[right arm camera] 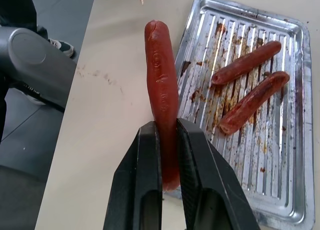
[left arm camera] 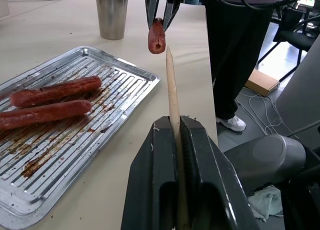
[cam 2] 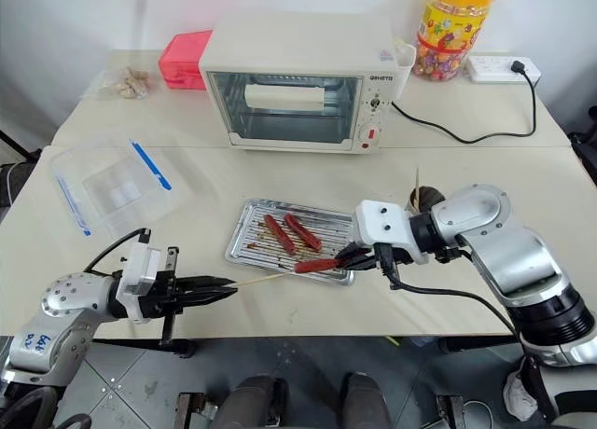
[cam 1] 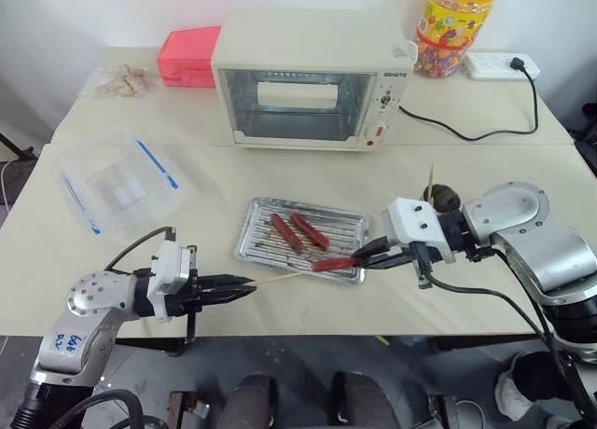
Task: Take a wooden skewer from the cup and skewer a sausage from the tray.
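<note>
Left wrist view: left gripper clamped wooden skewer; right gripper pinched sausage, tip just short.

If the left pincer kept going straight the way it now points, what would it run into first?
Most likely the reddish-brown sausage held in the right pincer. The left pincer is shut on the thin pale wooden skewer, whose tip points close to the sausage's end, though depth is hard to judge.

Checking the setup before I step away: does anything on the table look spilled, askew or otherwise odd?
Nothing is spilled or knocked over. The tray sits slightly askew to the table edge, its ribbed bottom smeared with brown grease around the two sausages lying in it. The clear plastic box also lies at an angle.
</note>
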`<state>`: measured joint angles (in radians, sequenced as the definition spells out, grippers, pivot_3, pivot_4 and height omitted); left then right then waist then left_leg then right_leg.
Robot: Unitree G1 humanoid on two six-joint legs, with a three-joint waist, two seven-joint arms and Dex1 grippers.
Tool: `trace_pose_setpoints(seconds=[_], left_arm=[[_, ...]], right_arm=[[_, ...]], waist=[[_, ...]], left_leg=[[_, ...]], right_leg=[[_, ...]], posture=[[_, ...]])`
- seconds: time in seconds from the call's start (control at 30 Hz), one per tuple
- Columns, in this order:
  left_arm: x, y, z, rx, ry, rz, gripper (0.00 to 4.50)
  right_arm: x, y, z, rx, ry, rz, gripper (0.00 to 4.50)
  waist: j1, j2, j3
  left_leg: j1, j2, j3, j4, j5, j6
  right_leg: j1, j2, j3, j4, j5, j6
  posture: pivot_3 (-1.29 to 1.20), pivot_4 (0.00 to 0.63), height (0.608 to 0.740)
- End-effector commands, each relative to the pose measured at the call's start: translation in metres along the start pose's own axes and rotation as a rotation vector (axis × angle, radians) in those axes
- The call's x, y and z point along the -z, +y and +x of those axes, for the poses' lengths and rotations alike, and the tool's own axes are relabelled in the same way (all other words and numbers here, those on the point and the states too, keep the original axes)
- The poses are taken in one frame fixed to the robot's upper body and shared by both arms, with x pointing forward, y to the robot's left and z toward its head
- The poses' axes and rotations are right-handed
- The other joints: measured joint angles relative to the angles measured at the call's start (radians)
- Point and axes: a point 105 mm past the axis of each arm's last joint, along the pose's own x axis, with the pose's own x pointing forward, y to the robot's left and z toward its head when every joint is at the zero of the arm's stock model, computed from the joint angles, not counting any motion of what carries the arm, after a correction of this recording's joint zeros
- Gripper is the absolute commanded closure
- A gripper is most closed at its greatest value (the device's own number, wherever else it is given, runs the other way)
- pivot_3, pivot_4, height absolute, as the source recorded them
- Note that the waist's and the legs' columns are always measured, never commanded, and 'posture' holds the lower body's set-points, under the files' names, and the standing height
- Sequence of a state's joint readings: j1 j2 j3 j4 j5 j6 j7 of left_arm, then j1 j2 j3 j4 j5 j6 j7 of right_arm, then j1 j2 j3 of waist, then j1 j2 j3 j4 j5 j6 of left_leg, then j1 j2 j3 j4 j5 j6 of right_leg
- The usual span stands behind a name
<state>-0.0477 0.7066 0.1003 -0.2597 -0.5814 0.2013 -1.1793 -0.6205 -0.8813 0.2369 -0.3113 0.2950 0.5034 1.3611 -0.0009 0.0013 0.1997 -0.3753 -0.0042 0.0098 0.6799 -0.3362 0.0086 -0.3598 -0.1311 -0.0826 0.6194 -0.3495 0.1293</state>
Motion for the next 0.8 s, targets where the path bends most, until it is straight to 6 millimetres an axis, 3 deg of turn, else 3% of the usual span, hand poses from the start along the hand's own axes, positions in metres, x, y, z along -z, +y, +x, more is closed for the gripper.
trace_pose_setpoints(seconds=[0.03,0.43,0.8], left_arm=[[-0.0058,0.0024,0.0014,-0.009,-0.016,0.033,4.5],[-0.0039,0.0008,0.0069,0.004,-0.02,0.027,4.5],[0.004,0.0018,0.0027,-0.011,0.024,0.01,4.5]], right_arm=[[-0.0057,0.002,-0.0024,-0.003,0.006,-0.04,4.25],[-0.0088,0.0003,0.0032,-0.004,-0.008,-0.04,4.25],[-0.0019,-0.0038,-0.0039,0.019,0.022,-0.031,4.25]], waist=[[0.0,0.0,0.0],[0.0,0.0,0.0],[0.0,0.0,0.0]], left_leg=[[0.0,0.0,0.0,0.0,0.0,0.0],[0.0,0.0,0.0,0.0,0.0,0.0],[0.0,0.0,0.0,0.0,0.0,0.0]], right_leg=[[0.0,0.0,0.0,0.0,0.0,0.0],[0.0,0.0,0.0,0.0,0.0,0.0],[0.0,0.0,0.0,0.0,0.0,0.0]], posture=[[0.0,0.15,0.74],[0.0,0.15,0.74],[0.0,0.15,0.74]])
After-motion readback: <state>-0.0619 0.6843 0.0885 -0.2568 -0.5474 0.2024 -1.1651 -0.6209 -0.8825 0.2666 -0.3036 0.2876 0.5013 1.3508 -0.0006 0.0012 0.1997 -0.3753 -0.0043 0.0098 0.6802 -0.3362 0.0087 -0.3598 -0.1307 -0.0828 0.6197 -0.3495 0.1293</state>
